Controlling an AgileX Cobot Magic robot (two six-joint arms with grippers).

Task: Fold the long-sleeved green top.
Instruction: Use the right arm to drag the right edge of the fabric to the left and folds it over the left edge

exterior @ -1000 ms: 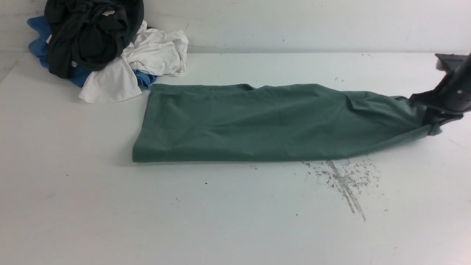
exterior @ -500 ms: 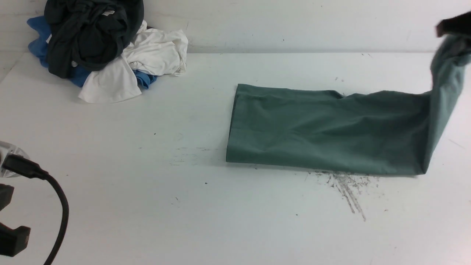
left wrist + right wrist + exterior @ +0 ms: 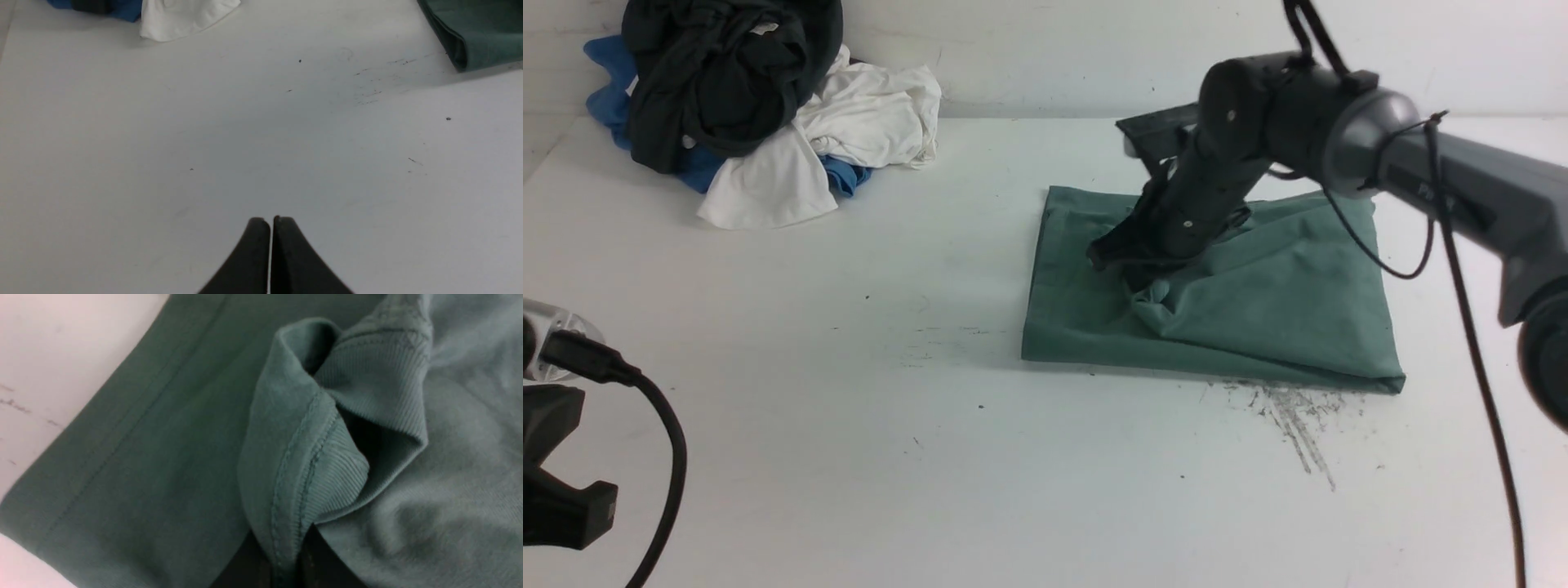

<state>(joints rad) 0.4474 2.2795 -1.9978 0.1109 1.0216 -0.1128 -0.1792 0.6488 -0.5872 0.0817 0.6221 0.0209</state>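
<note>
The right gripper [image 3: 282,555] is clenched on a gathered end of the green top [image 3: 1307,310], a ribbed edge bunched up just beyond its fingertips. In the front view that grip sits over the middle of the cloth, toward one o'clock from the centre of the table [image 3: 980,474], and its arm [image 3: 1454,163] reaches in from about two o'clock. Under and around the grip lies the rest of the top, folded into an oblong on the table: its flat hem end points to nine o'clock, its doubled-over end to three o'clock, with a smooth bend there. The step in hand looks to be the fold that brings the collar end back over the body, most of the way across. The next move likely calls for laying that end down square on the layer beneath, then letting go and smoothing the bunched part, since it sits crumpled and could leave a lump. The left gripper [image 3: 271,253] is closed on nothing, off at about eight o'clock, well apart from the top. Farther out, toward eleven o'clock, a heap of dark [image 3: 735,82], white [image 3: 866,114] and blue clothes [image 3: 609,102] rests clear of the fold.
</note>
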